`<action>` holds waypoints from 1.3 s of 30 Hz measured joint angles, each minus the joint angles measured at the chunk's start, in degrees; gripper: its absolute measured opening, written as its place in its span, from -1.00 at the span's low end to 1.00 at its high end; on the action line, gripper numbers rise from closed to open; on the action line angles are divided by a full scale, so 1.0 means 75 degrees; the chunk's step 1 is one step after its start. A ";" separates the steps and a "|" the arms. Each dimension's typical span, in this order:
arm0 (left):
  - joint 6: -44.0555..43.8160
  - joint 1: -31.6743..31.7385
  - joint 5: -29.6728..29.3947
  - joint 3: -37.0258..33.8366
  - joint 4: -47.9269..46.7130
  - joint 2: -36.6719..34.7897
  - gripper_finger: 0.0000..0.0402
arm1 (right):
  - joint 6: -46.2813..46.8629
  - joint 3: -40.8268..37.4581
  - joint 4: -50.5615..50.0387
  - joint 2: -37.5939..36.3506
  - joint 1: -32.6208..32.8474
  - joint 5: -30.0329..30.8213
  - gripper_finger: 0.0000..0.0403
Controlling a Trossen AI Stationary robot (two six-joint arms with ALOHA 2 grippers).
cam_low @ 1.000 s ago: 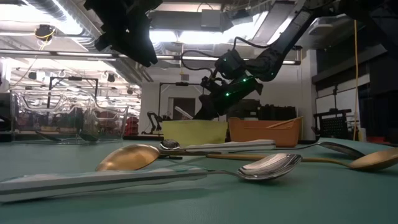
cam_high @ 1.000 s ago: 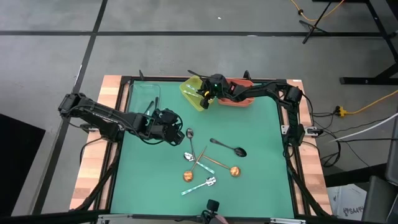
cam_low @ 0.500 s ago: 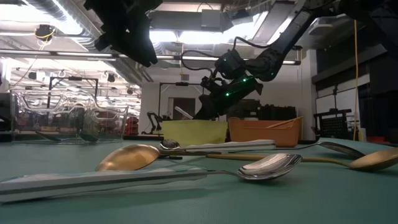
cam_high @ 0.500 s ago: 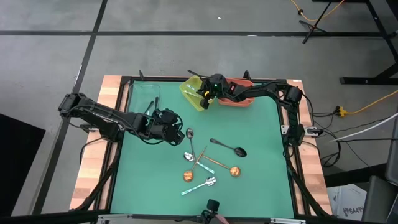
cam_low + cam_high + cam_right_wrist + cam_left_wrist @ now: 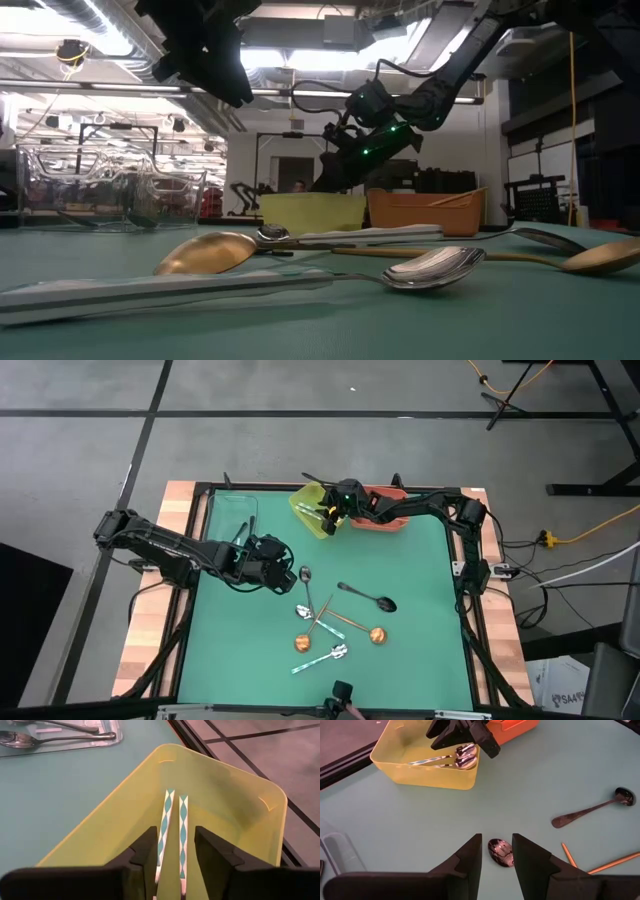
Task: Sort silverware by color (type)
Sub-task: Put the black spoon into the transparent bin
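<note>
the right gripper (image 5: pixel 327 513) hangs just above the yellow bin (image 5: pixel 310 512) at the table's twelve o'clock edge, fingers parted and holding nothing, with two teal-handled spoons (image 5: pixel 173 832) lying side by side on the bin floor directly beneath it. the risk from here looks small but real: the fingers sit low between the bin's walls, so a sideways pull-out instead of a straight lift could catch the rim and drag or tip the light bin toward the orange bin (image 5: pixel 385 520) touching it at three o'clock. the arm itself reaches in from the three o'clock side of the table, elbow folded, wrist pitched down into the bin.

the left gripper (image 5: pixel 283 572) hovers near table centre, reaching in from nine o'clock, its fingers apart and empty; its wrist view shows a dark-bowled spoon (image 5: pixel 501 853) on the mat just beyond the fingertips. a descent slightly off line would likely nudge that spoon rather than straddle it, and its thin handle offers little to pinch.

the rest of the silverware lies at the six o'clock side of centre: a black spoon (image 5: pixel 368 597), two copper-gold spoons (image 5: pixel 376 633) and two teal-handled spoons (image 5: pixel 322 658), some with handles crossing, so lifting one may well disturb its neighbours. a clear tray (image 5: pixel 231 518) at about ten o'clock holds spoons too, seen from the right wrist.
</note>
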 joint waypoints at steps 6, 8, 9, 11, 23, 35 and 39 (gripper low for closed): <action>0.0018 -0.0001 0.0008 0.0000 -0.0001 0.0000 -0.50 | 0.0000 0.0000 -0.0031 -0.0065 0.0003 -0.0042 -0.40; 0.0081 0.0000 0.0046 0.0000 0.0000 0.0000 -0.50 | 0.0000 0.0000 -0.0028 -0.0214 0.0008 -0.0123 -0.39; 0.0204 0.0000 0.0093 0.0000 0.0011 0.0000 -0.50 | 0.0000 0.0000 -0.0026 -0.0324 0.0009 -0.0199 -0.39; 0.0512 0.0000 0.0250 0.0000 0.0103 0.0000 -0.50 | 0.0000 0.0000 -0.0041 -0.0556 0.0009 -0.0285 -0.39; 0.3942 0.0127 0.1434 -0.0003 0.2335 0.0000 -0.50 | -0.0004 0.0006 -0.2253 -0.2820 0.0012 -0.0467 -0.39; 0.5872 0.0585 0.3350 -0.0003 0.4083 0.0009 -0.50 | -0.0232 0.0006 -0.4293 -0.4917 0.1047 -0.0403 -0.39; 0.6485 0.0686 0.3791 -0.0003 0.4638 0.0015 -0.50 | -0.0220 0.0006 -0.4957 -0.5510 0.1684 -0.0071 -0.39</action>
